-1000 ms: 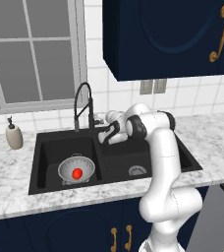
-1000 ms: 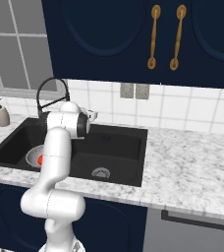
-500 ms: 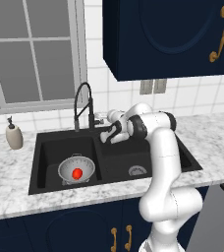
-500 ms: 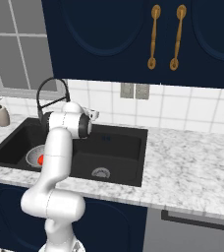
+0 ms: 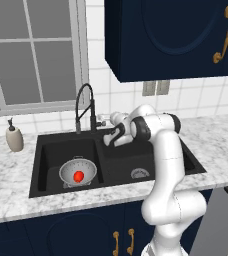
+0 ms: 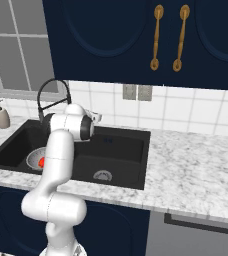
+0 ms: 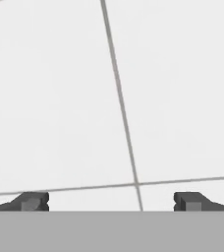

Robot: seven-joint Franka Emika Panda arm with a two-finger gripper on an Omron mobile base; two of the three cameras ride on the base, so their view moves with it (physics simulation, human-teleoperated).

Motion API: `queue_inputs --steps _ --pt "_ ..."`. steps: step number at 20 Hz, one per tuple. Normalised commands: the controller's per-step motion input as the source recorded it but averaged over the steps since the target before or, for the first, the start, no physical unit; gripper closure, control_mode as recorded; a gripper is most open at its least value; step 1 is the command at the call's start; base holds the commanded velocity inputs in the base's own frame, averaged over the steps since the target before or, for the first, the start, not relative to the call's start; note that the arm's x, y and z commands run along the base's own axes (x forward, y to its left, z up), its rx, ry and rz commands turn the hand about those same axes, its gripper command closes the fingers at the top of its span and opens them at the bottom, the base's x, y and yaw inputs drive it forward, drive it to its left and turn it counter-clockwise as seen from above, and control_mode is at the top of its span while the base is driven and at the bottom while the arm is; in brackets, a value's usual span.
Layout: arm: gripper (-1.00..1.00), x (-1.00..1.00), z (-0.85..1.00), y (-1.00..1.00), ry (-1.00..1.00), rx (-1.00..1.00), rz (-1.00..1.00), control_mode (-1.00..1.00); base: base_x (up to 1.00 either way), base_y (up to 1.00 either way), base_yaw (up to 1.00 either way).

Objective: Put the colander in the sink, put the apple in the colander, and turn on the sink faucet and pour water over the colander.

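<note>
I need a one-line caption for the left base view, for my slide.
Apple sits in the colander in the sink; open gripper beside faucet.

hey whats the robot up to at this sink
A white robot arm is working at the matte black double-basin sink. The round silver colander already sits in the left basin with the small red apple inside it. The gripper is up by the small black lever of the tall black gooseneck faucet, its fingers spread wide and holding nothing, facing the white tiled wall. No water can be seen running.
</note>
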Motion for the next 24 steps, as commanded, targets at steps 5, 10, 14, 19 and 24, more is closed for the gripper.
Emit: queue_inputs --steps 5,10,14,19,24 --pt "-1.0 0.01 0.0 -1.0 -0.02 0.09 0.01 -1.0 0.0 0.0 0.0" --pt "-1.0 0.1 0.0 -1.0 -0.02 0.08 0.02 -1.0 0.0 0.0 0.0" --pt "-1.0 0.14 0.0 -0.99 -0.02 0.07 0.04 -1.0 0.0 0.0 0.0" --pt "-1.0 0.1 0.0 -0.94 -0.01 0.07 0.04 -1.0 0.0 0.0 0.0" --pt "-1.0 0.0 0.0 -0.68 0.0 0.03 0.02 -1.0 0.0 0.0 0.0"
